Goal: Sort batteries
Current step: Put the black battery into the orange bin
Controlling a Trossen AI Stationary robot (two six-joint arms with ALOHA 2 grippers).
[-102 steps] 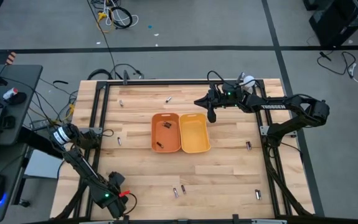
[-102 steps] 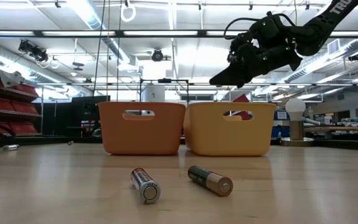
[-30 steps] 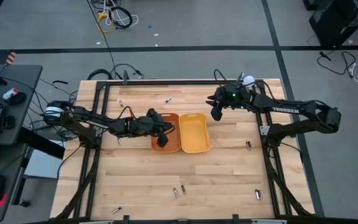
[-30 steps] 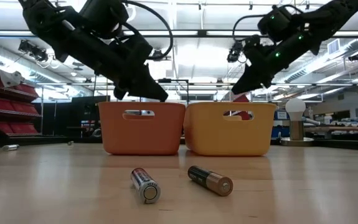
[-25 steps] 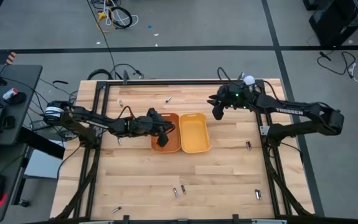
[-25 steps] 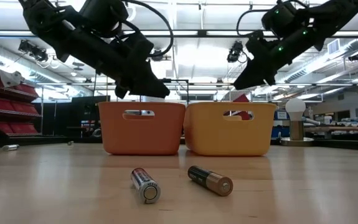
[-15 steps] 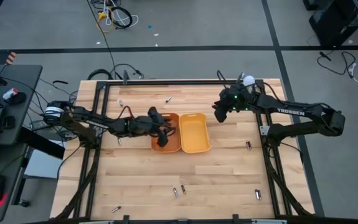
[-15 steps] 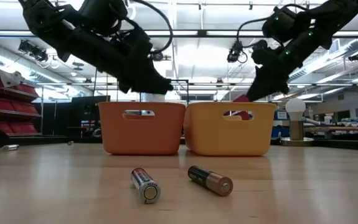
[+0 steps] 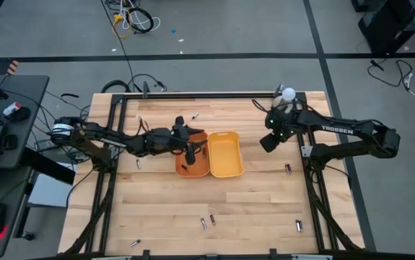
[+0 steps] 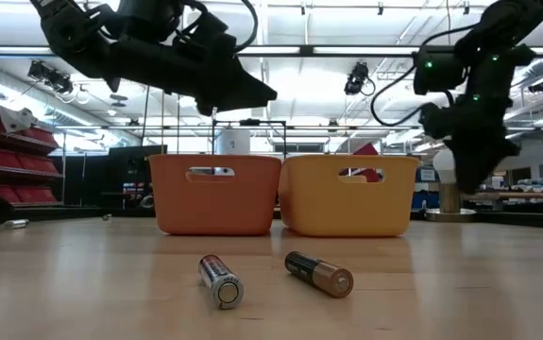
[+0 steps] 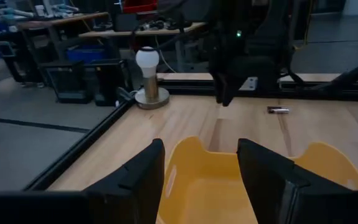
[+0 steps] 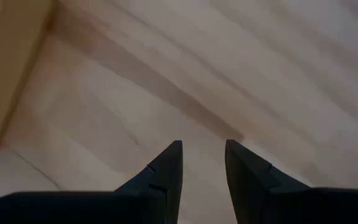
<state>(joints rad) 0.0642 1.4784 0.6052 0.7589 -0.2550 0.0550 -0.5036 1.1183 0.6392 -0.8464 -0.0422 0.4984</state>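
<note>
Two batteries (image 10: 222, 280) lie flat on the counter (image 10: 82, 283) at its near edge, just beside each other: one end-on to the low camera, the other (image 10: 319, 273) angled across. More are scattered around the planks. Left end effector (image 9: 190, 151) hangs over the orange tray (image 9: 180, 165), fingers spread, empty. Right end effector (image 9: 266, 143) points down at bare wood beside the yellow tray (image 9: 225, 170), fingers parted with nothing between. Workshop behind, strip lights overhead.

Grey floor (image 9: 214, 29) all around, cables (image 9: 131, 18) at upper left of the overhead shot, a desk (image 9: 5, 123) far left. Low view: bright ceiling lights (image 10: 280, 90), shelves (image 10: 7, 142) on the left.
</note>
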